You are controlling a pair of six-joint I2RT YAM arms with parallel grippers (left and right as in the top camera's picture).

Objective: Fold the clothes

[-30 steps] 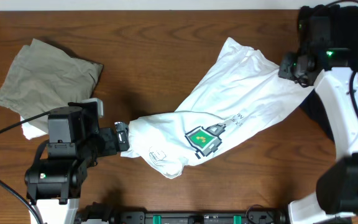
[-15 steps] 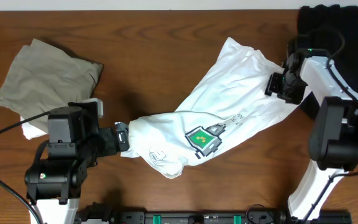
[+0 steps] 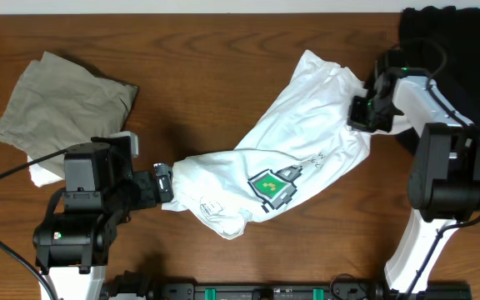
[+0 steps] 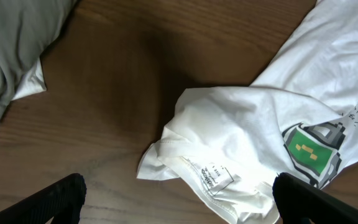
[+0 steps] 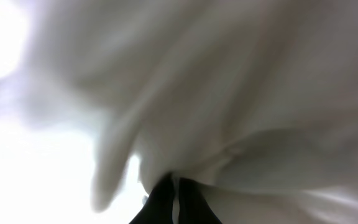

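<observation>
White T-shirt [image 3: 307, 150] lies bunched diagonally across the tabletop [image 3: 223, 67]. Right fingers [image 5: 161, 204], pressed together, pinch its far-right edge; left fingers [image 4: 64, 191] hang spread by the near-left collar. Let go of the edge, now brought inward.

Left wrist view. White T-shirt [image 4: 253, 143] lies crumpled on the brown wooden worktop [image 4: 117, 93]. Its collar faces the camera with the neck label [image 4: 219, 177] turned up. Green print [image 4: 309, 146] is at right, with grey lettering [image 4: 353, 115] just above it. Olive garment [image 4: 11, 43] is at upper left, over a white cloth [image 4: 33, 81], well apart from the shirt. Left gripper [image 4: 179, 183] is spread wide, its dark fingers [image 4: 64, 194] at the bottom corners.
</observation>
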